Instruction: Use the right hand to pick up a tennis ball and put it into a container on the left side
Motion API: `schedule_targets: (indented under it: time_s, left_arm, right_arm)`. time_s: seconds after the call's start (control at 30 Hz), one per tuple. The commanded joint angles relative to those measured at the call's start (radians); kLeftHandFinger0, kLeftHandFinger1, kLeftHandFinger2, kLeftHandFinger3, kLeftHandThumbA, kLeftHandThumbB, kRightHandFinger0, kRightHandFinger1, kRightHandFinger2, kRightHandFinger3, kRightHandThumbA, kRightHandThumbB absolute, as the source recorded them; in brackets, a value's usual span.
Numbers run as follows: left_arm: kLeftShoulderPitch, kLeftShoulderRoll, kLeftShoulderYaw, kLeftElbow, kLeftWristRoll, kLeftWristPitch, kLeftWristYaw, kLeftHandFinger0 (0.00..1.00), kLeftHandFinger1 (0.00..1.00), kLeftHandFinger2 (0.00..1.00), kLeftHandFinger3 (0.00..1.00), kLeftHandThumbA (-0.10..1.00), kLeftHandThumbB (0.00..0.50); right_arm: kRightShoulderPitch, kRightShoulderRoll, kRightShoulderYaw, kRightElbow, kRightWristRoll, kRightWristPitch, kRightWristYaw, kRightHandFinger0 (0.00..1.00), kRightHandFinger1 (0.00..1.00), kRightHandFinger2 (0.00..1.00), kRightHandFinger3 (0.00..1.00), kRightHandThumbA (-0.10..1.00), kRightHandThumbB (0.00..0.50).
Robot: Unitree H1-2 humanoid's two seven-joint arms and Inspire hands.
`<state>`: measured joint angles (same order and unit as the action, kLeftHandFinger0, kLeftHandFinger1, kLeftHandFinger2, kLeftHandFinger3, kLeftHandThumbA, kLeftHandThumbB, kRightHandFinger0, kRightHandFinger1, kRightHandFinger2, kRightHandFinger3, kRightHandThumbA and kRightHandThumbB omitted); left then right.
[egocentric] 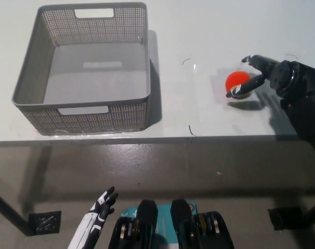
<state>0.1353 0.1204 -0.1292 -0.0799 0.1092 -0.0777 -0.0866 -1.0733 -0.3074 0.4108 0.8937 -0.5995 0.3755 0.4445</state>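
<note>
Tennis ball: orange-red over yellow-green, on the white table, right side, well apart from the container. Right hand: black, just right of the ball, fingers spread around it, one across its near side; firm grip not discernible. Container: grey perforated basket, left. Left hand: white, low near left, fingers apart, holding nothing

A white table carries two things. A grey perforated basket with cut-out handles sits at its left side, close to the near edge. An orange and yellow-green ball lies toward the right edge, well apart from the basket. Two small dark marks show between them.
</note>
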Motion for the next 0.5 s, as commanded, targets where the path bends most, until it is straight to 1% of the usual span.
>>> schedule_targets:
  time_s: [0.0,0.07,0.23,0.33,0.47]
  left_arm:
    - [-0.01,0.01,0.001,-0.022,0.005,-0.034,-0.008,1.0,1.0,1.0,1.0,1.0,0.146]
    - [-0.016,0.015,0.008,-0.027,0.003,-0.027,-0.007,1.0,1.0,1.0,1.0,1.0,0.147]
    - [-0.02,0.015,0.009,-0.018,0.008,-0.04,-0.004,1.0,1.0,1.0,1.0,1.0,0.149]
    - [-0.022,0.014,0.009,-0.017,0.006,-0.034,-0.005,1.0,1.0,1.0,1.0,1.0,0.157]
    - [-0.018,0.014,0.008,-0.029,0.004,-0.024,-0.009,1.0,1.0,1.0,1.0,1.0,0.152]
  right_arm:
    - [-0.082,0.001,0.001,0.054,0.018,-0.063,-0.027,1.0,1.0,1.0,1.0,1.0,0.495]
    - [-0.102,0.012,-0.003,0.109,0.025,-0.088,-0.044,1.0,1.0,1.0,1.0,1.0,0.493]
    - [-0.11,0.008,0.006,0.17,0.018,-0.126,-0.05,1.0,1.0,1.0,1.0,1.0,0.497]
    - [-0.112,0.007,0.01,0.18,0.016,-0.136,-0.047,1.0,1.0,1.0,1.0,1.0,0.497]
    - [-0.117,0.011,0.0,0.199,0.025,-0.147,-0.061,1.0,1.0,1.0,1.0,1.0,0.5]
